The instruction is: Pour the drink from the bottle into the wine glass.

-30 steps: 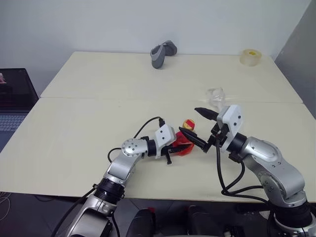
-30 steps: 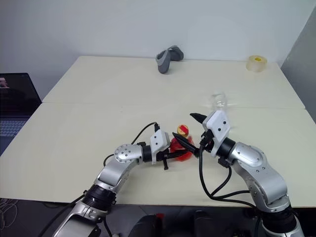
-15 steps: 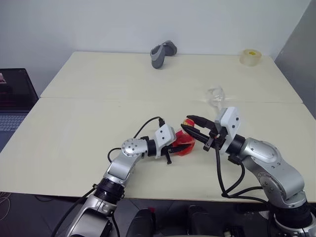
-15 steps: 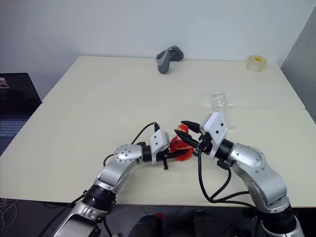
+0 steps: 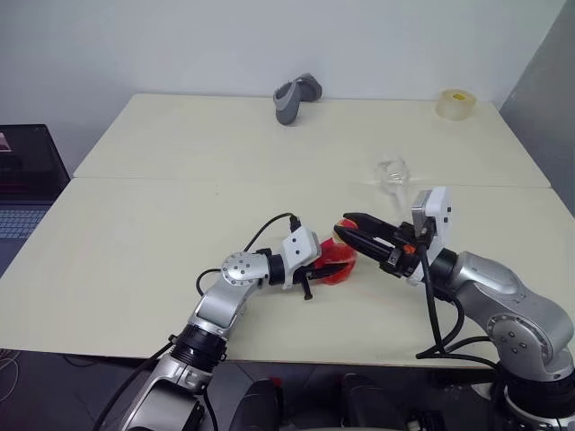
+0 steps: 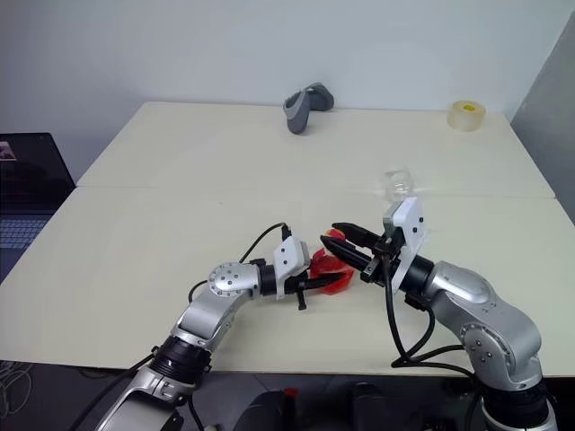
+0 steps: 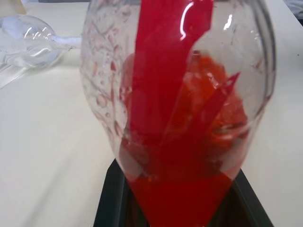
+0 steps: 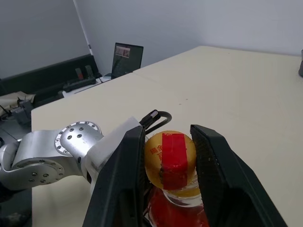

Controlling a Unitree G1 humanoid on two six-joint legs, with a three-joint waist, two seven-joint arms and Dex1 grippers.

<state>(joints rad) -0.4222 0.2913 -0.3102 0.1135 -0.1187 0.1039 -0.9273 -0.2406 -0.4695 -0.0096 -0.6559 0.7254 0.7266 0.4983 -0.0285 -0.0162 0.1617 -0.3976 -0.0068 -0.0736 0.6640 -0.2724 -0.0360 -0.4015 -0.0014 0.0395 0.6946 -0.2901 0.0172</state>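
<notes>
Right gripper (image 8: 168, 156) clamped on the bottle's cap (image 8: 171, 158); left gripper (image 5: 325, 262) shut on the bottle (image 5: 334, 263) body, low over table (image 5: 162, 233). Wine glass (image 5: 392, 173) lies just beyond. Twist squarely, keep body steady, avoid squeezing drink (image 7: 180, 142) out.

A pale cream counter (image 5: 180, 233) made of two tops pushed together, a seam running across between them. At the far edge sits a grey handheld gadget (image 5: 295, 97); at the far right corner, a roll of clear tape (image 5: 456, 103). The wine glass (image 5: 393, 175) lies tipped on its side, right of centre.
</notes>
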